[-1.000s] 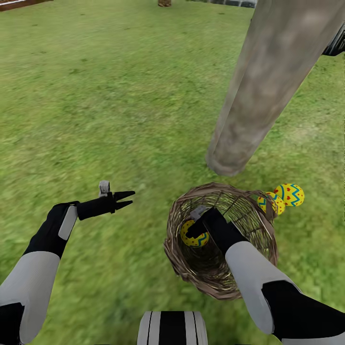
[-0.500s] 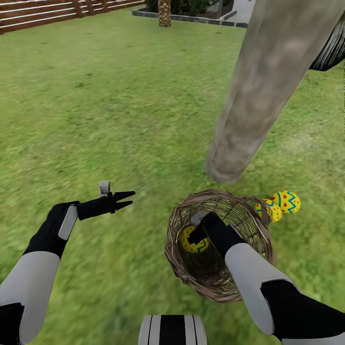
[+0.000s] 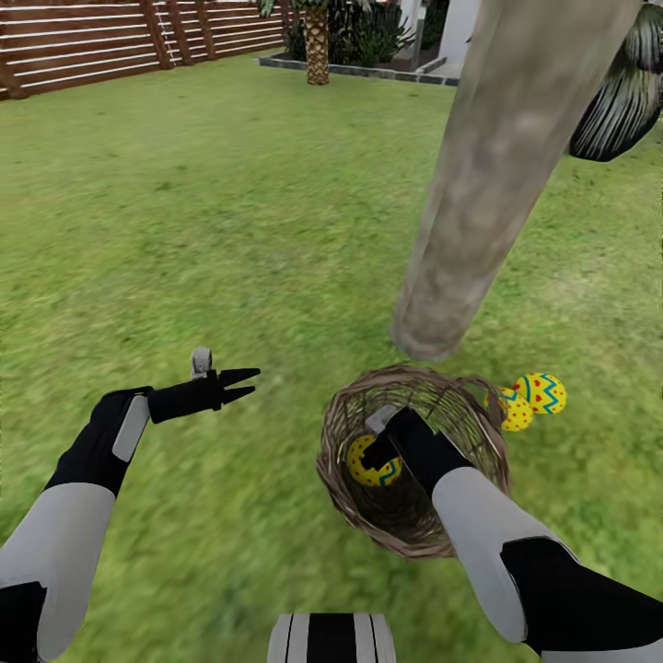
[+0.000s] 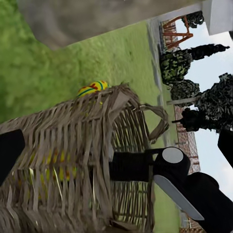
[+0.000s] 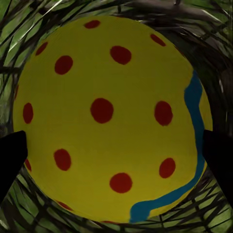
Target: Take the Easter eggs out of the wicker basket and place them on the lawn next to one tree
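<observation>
The wicker basket (image 3: 343, 479) stands on the lawn (image 3: 212, 230) just in front of the thick pale tree (image 3: 479, 184). My right gripper (image 3: 373, 456) reaches down inside the basket and is shut on one yellow Easter egg (image 3: 376, 467). In the right wrist view that egg (image 5: 111, 121) sits between the two dark fingertips (image 5: 10, 160). Two more Easter eggs (image 3: 541, 393) (image 3: 516, 412) lie on the grass beside the trunk, behind the basket. My left gripper (image 3: 247, 383) hovers open over the grass to the basket's left. From the left wrist view the basket (image 4: 73, 160) and my right wrist show.
A brown slat fence (image 3: 110, 46) and a scaly palm trunk (image 3: 317, 46) stand at the far edge of the garden. Dark drooping foliage (image 3: 622, 101) hangs right of the tree. Open grass stretches to the left and ahead.
The head view has lifted, bringing the fence and palm into sight. The basket looks lower and smaller, while the egg stays with my right gripper. My left arm holds still.
</observation>
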Robot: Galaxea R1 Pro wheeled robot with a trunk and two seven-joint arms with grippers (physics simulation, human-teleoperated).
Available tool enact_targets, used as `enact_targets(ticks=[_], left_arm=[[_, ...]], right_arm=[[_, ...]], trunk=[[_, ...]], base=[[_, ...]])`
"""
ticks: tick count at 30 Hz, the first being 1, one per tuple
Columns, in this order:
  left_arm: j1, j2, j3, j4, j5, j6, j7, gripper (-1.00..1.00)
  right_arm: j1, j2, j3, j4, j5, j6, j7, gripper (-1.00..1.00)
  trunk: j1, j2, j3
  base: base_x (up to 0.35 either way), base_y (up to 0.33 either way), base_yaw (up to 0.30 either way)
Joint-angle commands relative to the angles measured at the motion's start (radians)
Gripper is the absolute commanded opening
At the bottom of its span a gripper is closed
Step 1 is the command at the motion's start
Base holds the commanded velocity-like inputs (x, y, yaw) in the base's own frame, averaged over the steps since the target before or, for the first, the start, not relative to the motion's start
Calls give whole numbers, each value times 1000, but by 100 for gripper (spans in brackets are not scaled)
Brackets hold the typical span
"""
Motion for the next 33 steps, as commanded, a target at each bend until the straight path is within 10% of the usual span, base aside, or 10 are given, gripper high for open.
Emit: enact_targets(ticks=[1,24,33], left_arm=[[0,0,1,0,-1,4,-3,100],[2,-6,-5,4,5,-2,-7,100],[15,-25,7,-7,3,-4,-3,100]], right_arm=[[0,0,1,-2,11,3,9,-100],[5,-51,-4,-20,13,-2,78,-100],[-4,-21,34,-14,14,22,56,-100]], trunk=[[-1,0,3],[-11,5,88],[-11,5,88]], base=[[-12,0,0],[-50,0,0],[0,0,0]])
